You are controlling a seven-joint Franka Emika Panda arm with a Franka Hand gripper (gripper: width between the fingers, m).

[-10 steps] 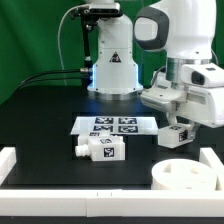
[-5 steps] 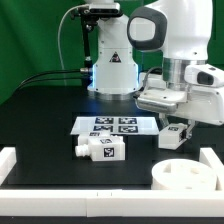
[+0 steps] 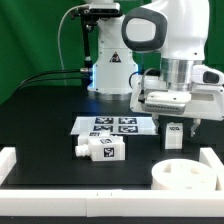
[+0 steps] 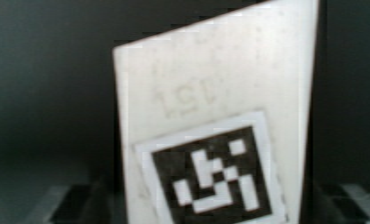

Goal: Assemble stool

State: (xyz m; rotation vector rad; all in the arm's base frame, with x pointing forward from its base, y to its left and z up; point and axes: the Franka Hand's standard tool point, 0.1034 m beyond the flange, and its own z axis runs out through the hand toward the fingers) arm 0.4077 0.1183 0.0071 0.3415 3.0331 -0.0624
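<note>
Leg point(image 3: 172, 138) leftward; tag point(image 4: 205, 172) clear wrist-side.

- A robotics lab: a white Franka arm point(image 3: 175, 38) stands on a black table point(image 3: 40, 120).
- Green backdrop point(image 3: 30, 35), tagged marker board point(image 3: 115, 125), white border rails point(image 3: 70, 205), trailing cables point(image 3: 50, 78).

Exterior view. The thin flat white marker board point(image 3: 117, 125) lies mid-table on the black table point(image 3: 40, 120), in front of the arm's base point(image 3: 110, 70). Just before the board, a chunky white plastic block leg, the left leg point(image 3: 100, 150), rests on its side. Beside the board's end on the exterior view's right, a second white block leg, the right leg point(image 3: 173, 140), lies on its side, released but still straddled from above by the two-finger gripper point(image 3: 173, 128). The round thick white plastic disc seat point(image 3: 188, 178) sits in front of the right leg. Long white border rails point(image 3: 8, 160) edge the table.
</note>
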